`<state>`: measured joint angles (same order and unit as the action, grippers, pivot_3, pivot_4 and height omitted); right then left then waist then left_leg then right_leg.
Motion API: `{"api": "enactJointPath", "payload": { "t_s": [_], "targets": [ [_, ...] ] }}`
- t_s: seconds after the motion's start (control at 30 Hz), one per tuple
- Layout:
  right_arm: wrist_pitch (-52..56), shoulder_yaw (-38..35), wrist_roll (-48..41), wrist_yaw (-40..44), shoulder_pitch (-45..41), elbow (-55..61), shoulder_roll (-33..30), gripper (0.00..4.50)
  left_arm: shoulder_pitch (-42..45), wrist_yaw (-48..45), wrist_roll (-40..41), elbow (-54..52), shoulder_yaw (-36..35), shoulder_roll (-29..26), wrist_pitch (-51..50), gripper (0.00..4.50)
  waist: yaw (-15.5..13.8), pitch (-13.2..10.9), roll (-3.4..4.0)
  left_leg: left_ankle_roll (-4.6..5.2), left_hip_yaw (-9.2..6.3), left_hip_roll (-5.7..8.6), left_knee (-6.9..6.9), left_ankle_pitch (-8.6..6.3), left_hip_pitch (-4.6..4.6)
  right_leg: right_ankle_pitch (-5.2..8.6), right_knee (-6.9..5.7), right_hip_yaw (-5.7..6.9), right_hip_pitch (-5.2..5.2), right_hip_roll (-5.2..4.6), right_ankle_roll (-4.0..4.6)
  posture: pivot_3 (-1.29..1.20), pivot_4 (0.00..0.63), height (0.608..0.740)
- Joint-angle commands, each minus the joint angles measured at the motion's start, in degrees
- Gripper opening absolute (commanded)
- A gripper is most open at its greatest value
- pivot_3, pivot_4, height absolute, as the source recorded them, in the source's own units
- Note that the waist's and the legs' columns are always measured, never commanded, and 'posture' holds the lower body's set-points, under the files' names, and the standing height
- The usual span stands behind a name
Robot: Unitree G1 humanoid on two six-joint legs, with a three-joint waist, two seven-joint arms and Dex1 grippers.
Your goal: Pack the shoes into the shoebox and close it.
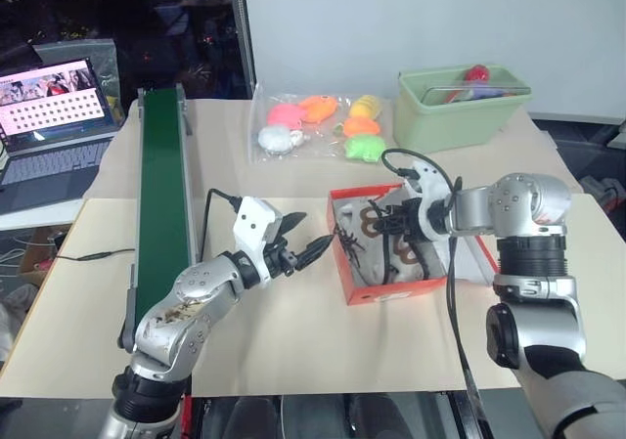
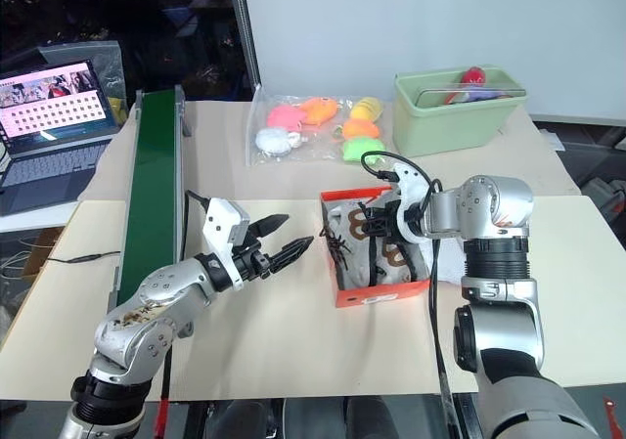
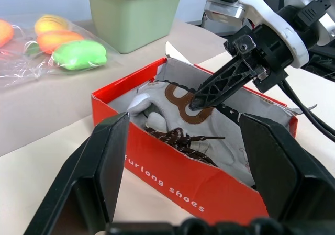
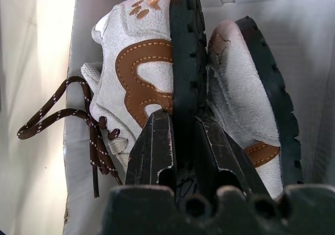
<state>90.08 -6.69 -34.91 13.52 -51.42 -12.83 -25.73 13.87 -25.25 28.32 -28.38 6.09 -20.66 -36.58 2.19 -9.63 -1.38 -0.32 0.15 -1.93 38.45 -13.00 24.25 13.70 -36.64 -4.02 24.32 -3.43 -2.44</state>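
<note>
The red shoebox [image 1: 391,292] stands open on the table between my arms. Two cream suede shoes [image 4: 141,62] with brown trim and black soles lie inside it on their sides, side by side. Dark brown laces [image 1: 349,239] lie near the box's left wall. My right gripper [image 1: 377,226] reaches down into the box, its fingers [image 4: 154,146] closed on the black sole of one shoe. My left gripper [image 1: 303,243] hovers open just left of the box, pointing at it with nothing between its fingers [image 3: 104,161].
A green conveyor belt [image 1: 161,175] runs along the left. Behind the box lie bright soft toys in clear plastic [image 1: 318,126], and a light-green bin [image 1: 460,102] stands beside them. A laptop [image 1: 54,107] sits at the far left. The table's front edge is near.
</note>
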Motion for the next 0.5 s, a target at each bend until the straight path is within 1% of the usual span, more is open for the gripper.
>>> {"api": "enactJointPath", "payload": {
  "t_s": [0.03,0.17,0.4,0.5],
  "targets": [
    [-0.8,1.5,1.6,0.8,0.9,2.8,-0.1,0.33,1.2,0.0,0.1,-2.1,-0.7,0.0,0.3,3.54,0.0,0.0,0.00,0.00,0.00,0.00,0.00,0.00,0.00,0.00,-0.01,0.00,0.00,0.00,0.00,0.00,0.150,0.729],
    [-1.9,3.5,2.9,1.1,2.4,3.4,1.6,0.33,1.2,0.0,0.0,-2.0,-0.5,0.1,0.2,3.54,0.1,0.0,0.00,0.00,0.00,0.00,0.01,0.00,-0.02,0.00,-0.01,0.00,-0.02,0.00,0.00,0.00,0.150,0.729],
    [-6.2,9.1,6.1,3.7,2.7,2.7,1.2,0.33,0.6,-1.3,0.2,-2.3,0.0,-0.8,0.3,3.54,0.4,0.0,-0.01,0.00,0.00,-0.01,0.01,0.00,-0.12,0.00,-0.04,-0.01,-0.09,0.01,0.00,0.00,0.150,0.729],
    [-7.4,9.2,7.4,3.8,2.3,1.5,1.8,0.33,0.9,-1.5,-0.1,-1.8,0.1,-0.7,0.6,3.54,0.4,0.1,-0.03,0.00,0.00,-0.01,0.01,0.00,-0.21,0.00,-0.06,-0.01,-0.16,0.02,0.00,0.00,0.150,0.729]
  ]
}}
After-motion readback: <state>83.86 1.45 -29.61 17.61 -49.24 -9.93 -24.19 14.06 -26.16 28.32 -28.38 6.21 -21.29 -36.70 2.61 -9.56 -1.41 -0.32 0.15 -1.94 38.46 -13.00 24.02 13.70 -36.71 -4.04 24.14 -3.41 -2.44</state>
